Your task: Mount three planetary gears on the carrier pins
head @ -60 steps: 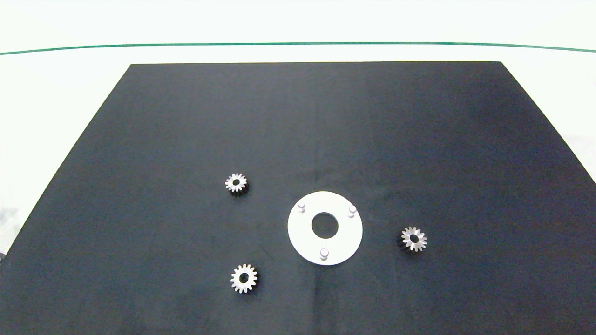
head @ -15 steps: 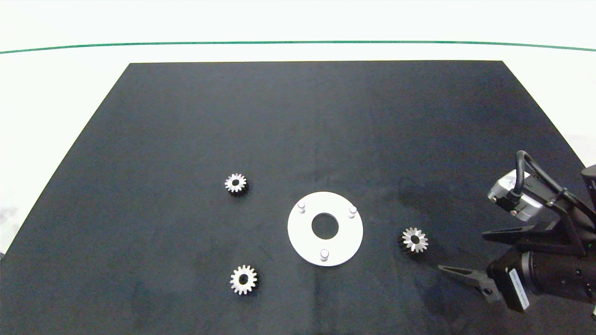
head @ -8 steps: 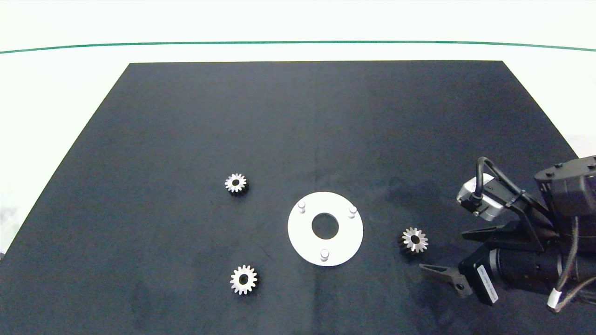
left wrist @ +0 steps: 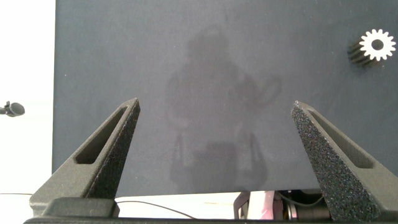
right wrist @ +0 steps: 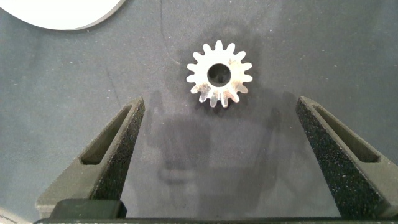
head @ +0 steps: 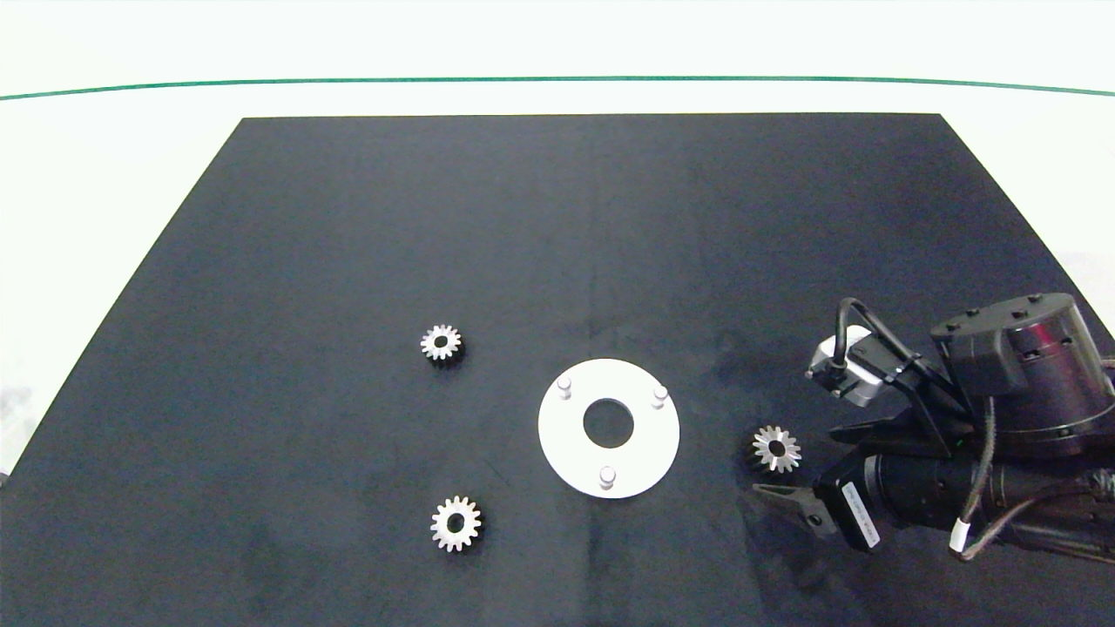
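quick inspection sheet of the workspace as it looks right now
surface: black mat on a white table
job's things: three planetary gears flat on the mat, at and; carrier pins bare on the white disc
clutter: nothing seen
grippers: right tool open, short of the right-hand gear; left tool open above the mat's edge
cables: black cable on the right wrist
surroundings: green line across the table

planetary gears: three small silver toothed wheels, dark centre holes, all laid flat on the black mat, none fitted | spots: far-left [head: 442, 343], near-left [head: 456, 523], right of disc [head: 775, 449] | carrier pins [head: 607, 475]: three whitish pegs, stood upright in a triangle on the white disc [head: 566, 435], all left bare
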`<state>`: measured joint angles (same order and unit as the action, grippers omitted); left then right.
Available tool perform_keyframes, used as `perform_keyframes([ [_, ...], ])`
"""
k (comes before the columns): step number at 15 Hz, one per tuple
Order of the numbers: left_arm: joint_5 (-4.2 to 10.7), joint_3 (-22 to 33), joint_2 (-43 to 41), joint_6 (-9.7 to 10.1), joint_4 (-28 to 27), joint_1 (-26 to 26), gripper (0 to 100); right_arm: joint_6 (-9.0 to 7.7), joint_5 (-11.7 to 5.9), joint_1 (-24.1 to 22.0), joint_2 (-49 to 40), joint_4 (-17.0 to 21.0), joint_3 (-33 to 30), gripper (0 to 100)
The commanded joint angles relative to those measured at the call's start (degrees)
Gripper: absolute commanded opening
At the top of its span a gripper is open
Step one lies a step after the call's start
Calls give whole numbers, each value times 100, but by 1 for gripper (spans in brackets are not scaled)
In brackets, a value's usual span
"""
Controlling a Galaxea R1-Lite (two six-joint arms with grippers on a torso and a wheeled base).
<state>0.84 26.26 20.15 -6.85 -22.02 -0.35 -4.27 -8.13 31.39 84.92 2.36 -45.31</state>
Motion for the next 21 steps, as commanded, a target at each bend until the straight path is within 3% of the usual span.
perform_keyframes([
  [1, 4, -7, -2, -9, -13, 0, 100, 5, -4, 51, 113, 1, -109, 100],
  [12, 4, -7, -11, 0, -13, 0, 100, 5, -13, 51, 605, -43, -470, 100],
  [16, -5, -7, -2, 0, -13, -9, 100, -4, -127, 95, 640, -17, -558, 100],
  [21, -5, 2, 15, 0, -13, -9, 100, 5, -127, 95, 657, 27, -540, 100],
])
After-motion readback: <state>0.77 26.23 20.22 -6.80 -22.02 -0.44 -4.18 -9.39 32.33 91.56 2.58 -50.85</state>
